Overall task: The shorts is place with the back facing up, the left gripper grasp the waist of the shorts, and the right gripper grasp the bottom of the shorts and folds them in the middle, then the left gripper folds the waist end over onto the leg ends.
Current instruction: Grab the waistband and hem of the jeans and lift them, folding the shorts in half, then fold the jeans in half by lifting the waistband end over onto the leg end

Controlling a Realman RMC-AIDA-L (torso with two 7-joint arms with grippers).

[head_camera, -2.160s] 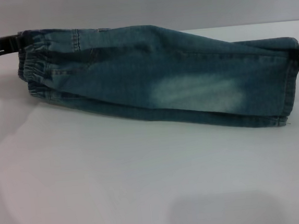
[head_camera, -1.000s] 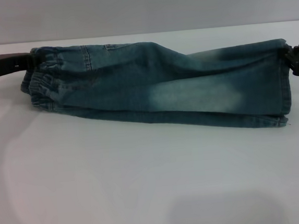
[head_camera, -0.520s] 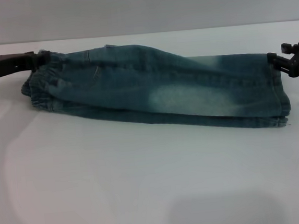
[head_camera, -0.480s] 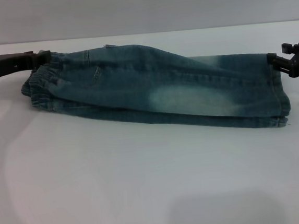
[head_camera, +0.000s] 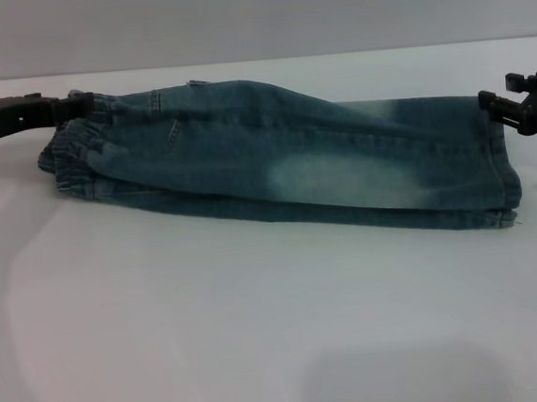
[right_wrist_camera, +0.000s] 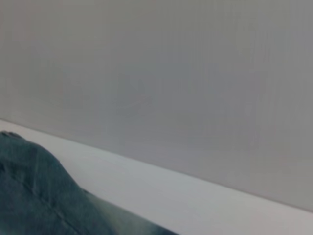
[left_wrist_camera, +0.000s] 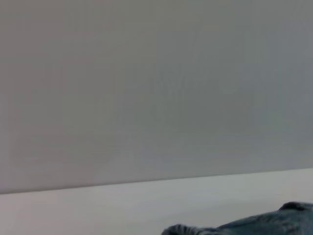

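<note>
The shorts (head_camera: 284, 162) lie folded lengthwise on the white table (head_camera: 261, 333), a whitish worn patch facing me. The waist of the shorts (head_camera: 74, 152), gathered and puckered, is at the left. The bottom of the shorts (head_camera: 506, 175), with its stacked leg ends, is at the right. My left gripper (head_camera: 83, 104) reaches in from the left edge, its black fingers open at the upper waistband. My right gripper (head_camera: 497, 88) is open just beyond the top right corner of the hems, holding nothing. Denim corners show in the left wrist view (left_wrist_camera: 274, 226) and the right wrist view (right_wrist_camera: 34, 196).
A plain grey wall (head_camera: 252, 14) rises behind the table's far edge. White tabletop stretches in front of the shorts, with a soft shadow (head_camera: 406, 377) near the bottom edge.
The folded shorts have sunk from hanging between both grippers to lying flat. My right gripper has let go of the hems and opened. The left arm has lowered with the waist.
</note>
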